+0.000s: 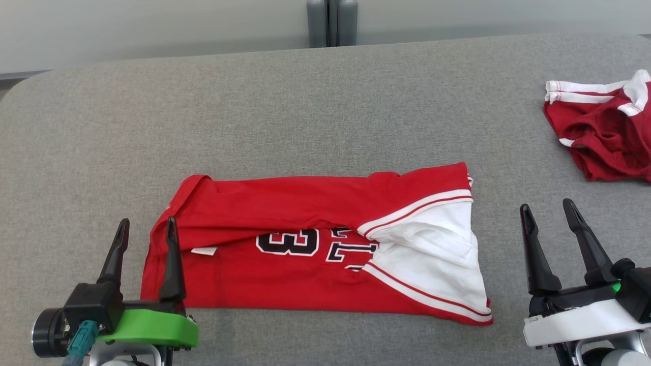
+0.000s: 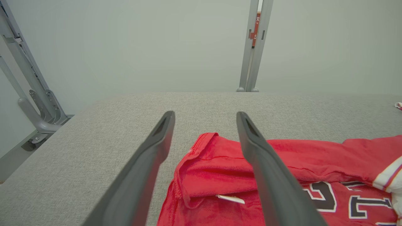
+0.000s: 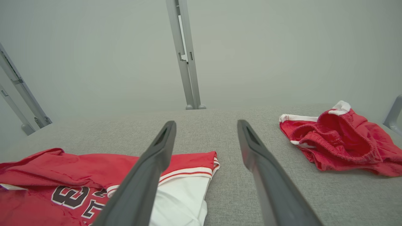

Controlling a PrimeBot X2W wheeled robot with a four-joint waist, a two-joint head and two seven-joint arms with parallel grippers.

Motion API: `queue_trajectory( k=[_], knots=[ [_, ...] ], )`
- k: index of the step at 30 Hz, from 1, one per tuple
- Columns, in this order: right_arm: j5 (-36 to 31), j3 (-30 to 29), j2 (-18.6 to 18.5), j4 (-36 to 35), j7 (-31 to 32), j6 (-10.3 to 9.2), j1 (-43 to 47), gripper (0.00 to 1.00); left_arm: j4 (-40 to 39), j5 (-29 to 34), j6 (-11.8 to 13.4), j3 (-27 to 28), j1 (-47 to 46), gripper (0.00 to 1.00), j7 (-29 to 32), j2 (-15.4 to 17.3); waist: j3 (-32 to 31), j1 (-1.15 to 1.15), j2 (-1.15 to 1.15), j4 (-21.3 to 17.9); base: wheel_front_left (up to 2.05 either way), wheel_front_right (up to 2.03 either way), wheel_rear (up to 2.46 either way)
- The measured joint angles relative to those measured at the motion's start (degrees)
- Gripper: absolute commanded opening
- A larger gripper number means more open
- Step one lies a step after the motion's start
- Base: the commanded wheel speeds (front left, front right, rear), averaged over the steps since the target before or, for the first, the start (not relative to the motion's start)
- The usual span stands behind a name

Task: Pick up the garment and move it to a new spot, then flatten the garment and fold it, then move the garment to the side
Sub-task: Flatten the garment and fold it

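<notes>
Two grippers and one folded jersey are recorded, view by view.

Head view. The jersey (image 1: 315,244) lies at frame centre on the grey table (image 1: 305,101), folded into a long band running left to right. Its white side panel with red stripes is at the right end, and black numerals show at the middle. A small white tag (image 1: 204,250) lies on its left part. The left gripper (image 1: 147,220) is at lower left, fingers spread and holding nothing. Its inner finger overlaps the jersey's left edge in the frame; contact cannot be confirmed. The right gripper (image 1: 545,204) is at lower right, fingers likewise spread and empty, just beside the jersey's right end and clear of it. Red shorts (image 1: 600,132) lie crumpled at the right edge, well apart from the jersey. A grey post (image 1: 331,23) stands at top centre behind the table.

Left wrist view. The left gripper (image 2: 204,113) shows both fingers wide apart with nothing clamped. The jersey (image 2: 220,175) fills the lower right, and its folded left end appears between the fingers. The tag (image 2: 230,198) lies near the bottom, beside the right-hand finger. A metal frame (image 2: 28,88) stands at the left edge.

Right wrist view. The right gripper (image 3: 205,122) is also parted and empty. The jersey (image 3: 62,172) is at lower left, its white panel behind the left-hand finger. The shorts (image 3: 342,141) lie at the right.
</notes>
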Motion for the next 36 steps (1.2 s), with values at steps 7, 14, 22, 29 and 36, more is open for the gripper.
queue_trajectory(
  k=[7,14,22,29,36],
  knots=[
    [0.4,-1.3,-1.4,6.4,0.8,-0.01,-0.2,1.00,-0.8,0.3,0.0,-0.6,-1.5,1.00,-0.1,-0.2,1.7,0.00,0.00,0.6,0.00,0.00,0.00],
    [3.0,2.1,-1.8,19.6,-1.1,0.00,-5.1,1.00,-1.0,1.0,-0.6,-1.3,-5.0,1.00,-0.8,-0.9,4.9,0.00,0.00,1.8,0.00,0.00,0.00],
    [6.9,9.5,-1.2,31.9,-1.8,-0.01,-11.7,1.00,0.1,1.5,-1.0,-1.6,-6.3,1.00,-1.4,-1.5,7.1,0.00,0.00,3.1,0.00,0.00,0.00],
    [11.3,13.8,-1.9,33.4,-2.3,0.00,-13.2,0.00,0.9,1.5,-1.3,-1.5,-6.6,1.00,-1.7,-1.8,6.9,0.00,0.00,3.6,0.00,0.00,0.00],
    [12.1,9.6,-5.8,30.2,-4.9,0.05,-11.6,0.00,1.0,1.5,-1.3,-1.2,-6.4,1.00,-2.0,-1.8,6.0,0.00,0.00,3.1,0.00,0.00,0.00]
  ],
)
